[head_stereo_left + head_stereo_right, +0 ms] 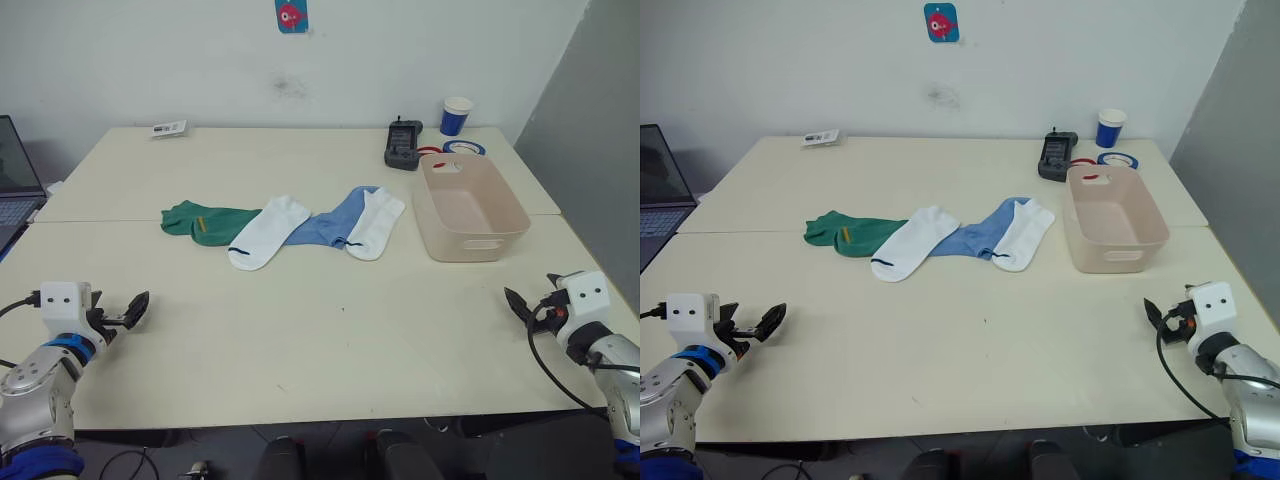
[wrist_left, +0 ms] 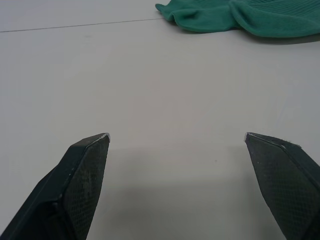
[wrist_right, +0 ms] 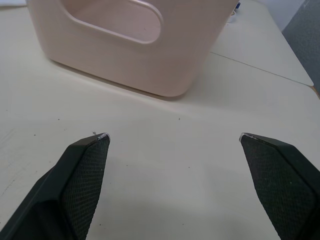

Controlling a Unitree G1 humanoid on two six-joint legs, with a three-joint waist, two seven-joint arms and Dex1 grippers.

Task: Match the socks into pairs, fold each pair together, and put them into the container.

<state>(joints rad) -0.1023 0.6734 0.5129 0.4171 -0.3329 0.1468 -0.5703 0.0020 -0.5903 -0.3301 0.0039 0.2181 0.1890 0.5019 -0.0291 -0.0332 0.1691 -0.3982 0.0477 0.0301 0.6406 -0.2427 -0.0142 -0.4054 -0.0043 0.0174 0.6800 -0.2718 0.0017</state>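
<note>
We see the socks lying in an overlapping row at the middle of the counter [image 1: 300,330]: the dark green socks [image 1: 205,221] at the nine o'clock end, a white sock [image 1: 265,232] lapping over them, the light blue socks [image 1: 330,224] next, and a second white sock [image 1: 376,223] on top toward three o'clock. The tub [image 1: 470,207] stands empty just beyond that end, at three o'clock of the row. Both of our arms wait low at the near edge, the left gripper [image 1: 138,306] at about eight o'clock and the right gripper [image 1: 516,301] at about four o'clock, each with jaws spread wide and holding nothing. The main risk, as we judge it, is the overlap: closing on a white sock could pinch the blue or green cloth beneath and drag two colours together, spoiling the match. The greens and blues look stacked, so one pinch may lift a layer or both; we cannot tell which. A reach by the right arm could nudge the light tub toward the remote [image 1: 403,143] and paper cup [image 1: 456,116] behind it at twelve o'clock. For room, the near half of the counter is bare and wide, good for folding, while the laptop [image 1: 15,180] crowds the far nine o'clock edge.
</note>
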